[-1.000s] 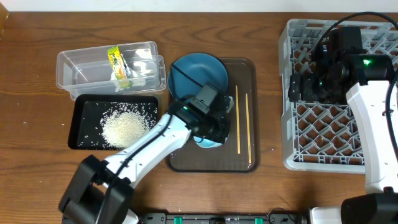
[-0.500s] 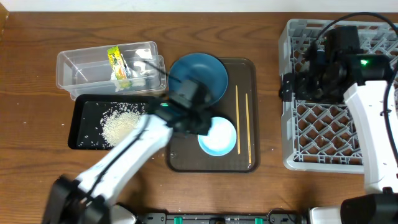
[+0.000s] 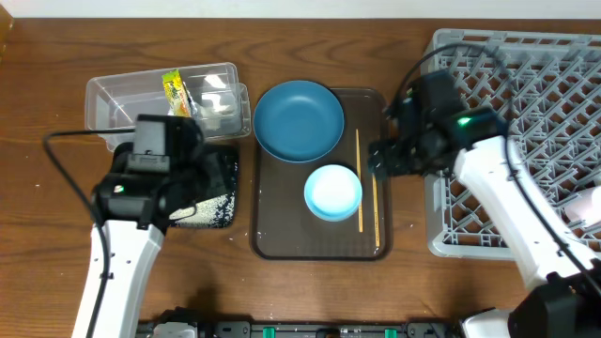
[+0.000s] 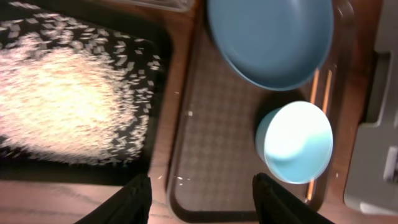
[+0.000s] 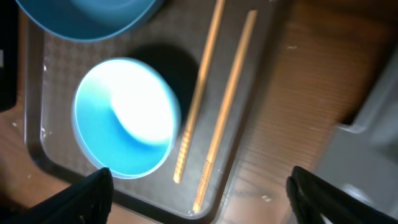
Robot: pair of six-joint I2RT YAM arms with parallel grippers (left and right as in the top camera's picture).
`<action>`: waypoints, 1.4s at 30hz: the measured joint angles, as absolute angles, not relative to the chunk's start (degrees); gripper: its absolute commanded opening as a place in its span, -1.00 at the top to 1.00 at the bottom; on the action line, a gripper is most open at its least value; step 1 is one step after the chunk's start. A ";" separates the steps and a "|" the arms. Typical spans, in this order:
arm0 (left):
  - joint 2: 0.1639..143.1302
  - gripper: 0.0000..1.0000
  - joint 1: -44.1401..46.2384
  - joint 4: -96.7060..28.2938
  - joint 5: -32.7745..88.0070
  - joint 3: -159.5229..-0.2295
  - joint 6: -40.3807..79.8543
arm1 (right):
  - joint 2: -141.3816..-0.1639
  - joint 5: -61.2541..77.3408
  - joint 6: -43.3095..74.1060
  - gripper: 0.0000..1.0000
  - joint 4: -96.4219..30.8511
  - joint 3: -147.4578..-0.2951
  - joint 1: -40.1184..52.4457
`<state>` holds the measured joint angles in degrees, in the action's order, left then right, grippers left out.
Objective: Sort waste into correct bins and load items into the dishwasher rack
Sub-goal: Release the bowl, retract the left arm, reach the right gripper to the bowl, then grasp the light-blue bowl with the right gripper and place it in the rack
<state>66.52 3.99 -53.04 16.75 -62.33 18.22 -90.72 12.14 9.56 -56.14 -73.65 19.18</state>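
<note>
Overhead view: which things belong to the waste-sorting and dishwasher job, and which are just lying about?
Part of the job: blue plate, light blue bowl, two chopsticks, rice grains, yellow-green wrapper, clear tub, black tray, grey dishwasher rack.

Just lying about: brown serving tray, which merely carries the dishes; wooden table.

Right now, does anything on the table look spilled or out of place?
A few white specks, probably stray rice grains, lie outside the black tray along the left rim of the brown serving tray. The blue plate overhangs that tray's far-left corner. Nothing else.
</note>
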 measured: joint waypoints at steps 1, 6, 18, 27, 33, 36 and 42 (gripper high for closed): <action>66.43 -0.11 3.27 -53.30 16.73 -62.33 18.22 | -90.72 12.08 10.15 -0.62 -53.95 -71.70 20.32; 66.43 -0.12 2.28 -53.76 16.56 -62.33 18.22 | -90.87 12.25 13.67 -0.35 -43.75 -63.26 25.15; 66.52 -0.13 2.28 -53.78 16.53 -62.33 18.22 | -90.91 9.63 23.99 0.22 -28.75 -51.13 30.70; 66.52 -0.12 2.28 -53.78 16.56 -62.33 18.22 | -90.91 7.88 27.51 0.67 -27.64 -49.65 30.70; 66.52 -0.12 2.28 -53.78 16.56 -62.33 18.22 | -90.91 7.84 27.86 0.81 -27.75 -49.65 30.70; 66.52 -0.13 2.28 -53.80 16.56 -62.33 18.22 | -90.91 7.81 28.25 0.94 -27.77 -49.65 30.70; 66.52 -0.13 2.28 -53.82 16.56 -62.33 18.22 | -90.91 7.40 29.15 0.98 -27.81 -49.63 30.70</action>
<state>66.52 2.28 -53.82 16.56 -62.33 18.22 -90.91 7.40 29.15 -27.81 -49.63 30.70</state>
